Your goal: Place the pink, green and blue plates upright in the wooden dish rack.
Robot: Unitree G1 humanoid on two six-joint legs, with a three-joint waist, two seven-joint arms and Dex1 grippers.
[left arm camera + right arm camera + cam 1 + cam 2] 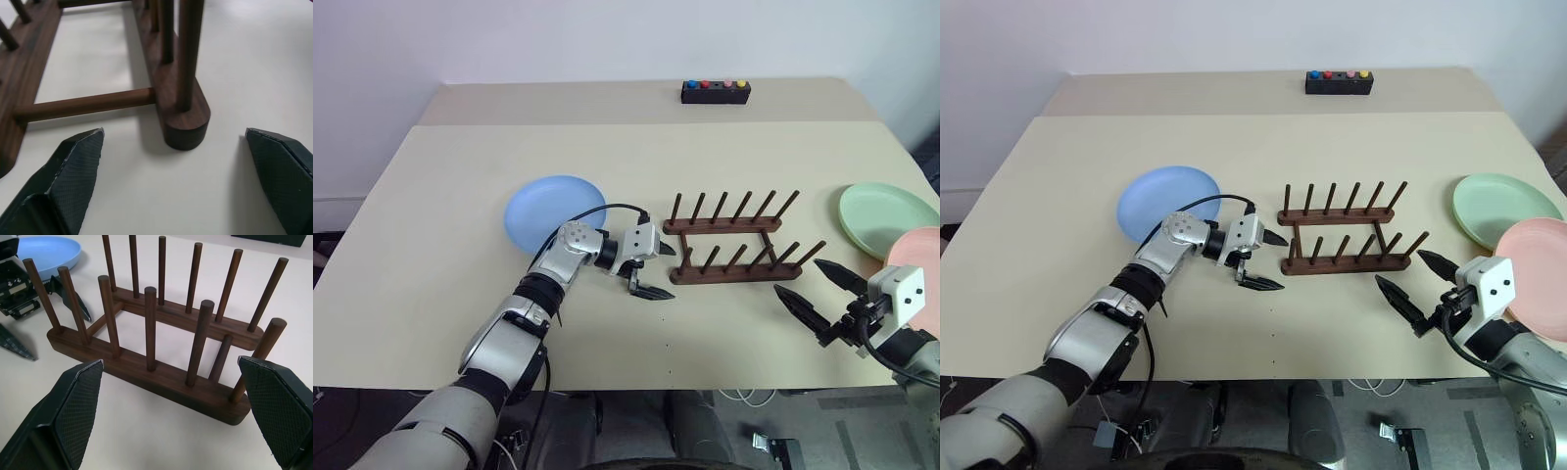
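**Three plates flat on the table, rack empty, both grippers wide**

One blue plate (551, 211) lies flat on the beige table (431, 255), on the robot's left side, behind the left forearm. Just to its right, the left gripper (658, 271) points at the left end of the wooden dish rack (729, 252); its two black fingers stand wide apart and hold nothing, one tip on each side of the end of the near rail. In the left wrist view the rounded end of one rail sits between the spread fingers (73, 171), untouched.

The single rack stands in the middle of the table: two parallel rails, six pegs counted on each, joined by two crossbars. No plate is in it.

To the rack's right, the right gripper (817, 291) hovers near the table's front edge, its fingers also spread wide and empty, aimed toward the rack's right end.

Farther right, one green plate (886, 218) lies flat, and one pink plate (1538, 274) lies just in front of it at the table's right edge.

At the far edge sits one small black box (715, 91) with four coloured buttons.
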